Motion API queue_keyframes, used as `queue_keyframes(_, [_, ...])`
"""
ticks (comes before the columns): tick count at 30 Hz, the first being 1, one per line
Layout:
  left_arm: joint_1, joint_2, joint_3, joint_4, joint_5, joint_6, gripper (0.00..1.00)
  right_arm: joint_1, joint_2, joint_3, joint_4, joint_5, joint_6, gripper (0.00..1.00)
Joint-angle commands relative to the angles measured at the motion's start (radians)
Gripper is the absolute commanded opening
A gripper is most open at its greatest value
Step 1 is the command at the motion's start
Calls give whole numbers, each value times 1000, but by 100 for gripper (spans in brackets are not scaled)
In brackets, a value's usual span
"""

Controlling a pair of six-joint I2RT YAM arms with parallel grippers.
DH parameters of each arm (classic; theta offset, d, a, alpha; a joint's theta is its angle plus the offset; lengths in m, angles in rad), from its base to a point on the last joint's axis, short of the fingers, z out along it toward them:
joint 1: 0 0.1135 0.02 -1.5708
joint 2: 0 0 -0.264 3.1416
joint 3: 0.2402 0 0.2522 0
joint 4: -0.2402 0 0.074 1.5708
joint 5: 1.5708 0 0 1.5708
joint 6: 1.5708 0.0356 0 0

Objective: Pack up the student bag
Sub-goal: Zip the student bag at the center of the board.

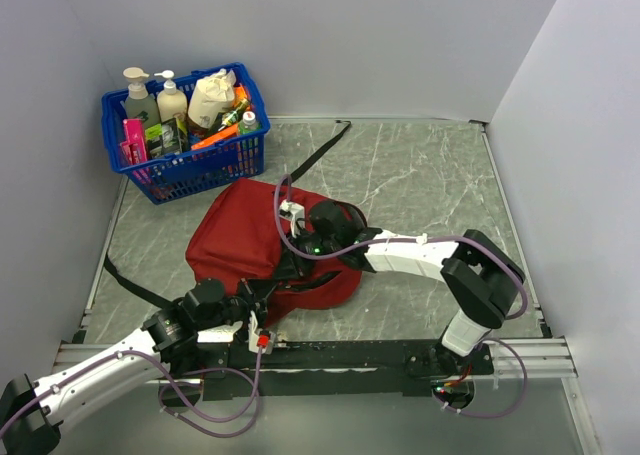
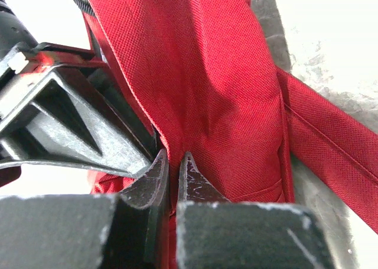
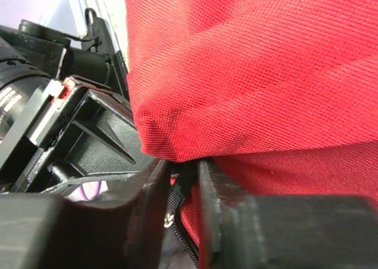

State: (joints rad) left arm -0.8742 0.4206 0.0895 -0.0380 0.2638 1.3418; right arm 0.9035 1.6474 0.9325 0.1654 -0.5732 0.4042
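Observation:
The dark red student bag (image 1: 250,237) lies on the table's near middle, with both grippers at its near edge. My left gripper (image 1: 258,297) is shut on a fold of the bag's red fabric (image 2: 201,91); in the left wrist view its jaws (image 2: 173,158) pinch the cloth. My right gripper (image 1: 296,265) reaches in from the right. In the right wrist view it (image 3: 184,169) is closing on the black zipper pull (image 3: 177,195) under a red fabric fold (image 3: 254,74). The bag's inside is hidden.
A blue plastic basket (image 1: 230,161) of bottles and tubes stands at the back left. Black bag straps trail toward the back (image 1: 320,153) and the left (image 1: 135,287). Grey walls close in on the left, back and right. The two grippers sit close together.

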Motion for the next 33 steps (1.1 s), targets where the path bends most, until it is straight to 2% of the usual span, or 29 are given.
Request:
queue_keyframes(1, [3, 4, 3, 44, -29, -3, 1, 18, -3, 46, 52, -1, 2, 17])
queue_keyframes(2, [3, 6, 4, 41, -31, -4, 1, 18, -12, 39, 57, -1, 2, 11])
queue_keyframes(3, [3, 6, 3, 41, -29, -4, 1, 17, -23, 32, 62, 1, 4, 0])
queue_keyframes(7, [1, 10, 12, 7, -26, -13, 1, 12, -116, -1, 65, 3, -1, 0])
queue_keyframes(21, [-8, 63, 104, -131, 6, -92, 1, 9, -432, -182, -87, 87, -15, 0])
queue_keyframes(31, [-11, 69, 145, -187, 22, -73, 1, -21, -509, -192, -208, 185, -34, 0])
queue_keyframes(33, [-11, 69, 157, -207, 18, -70, 1, -35, -537, -193, -237, 246, -39, 0])
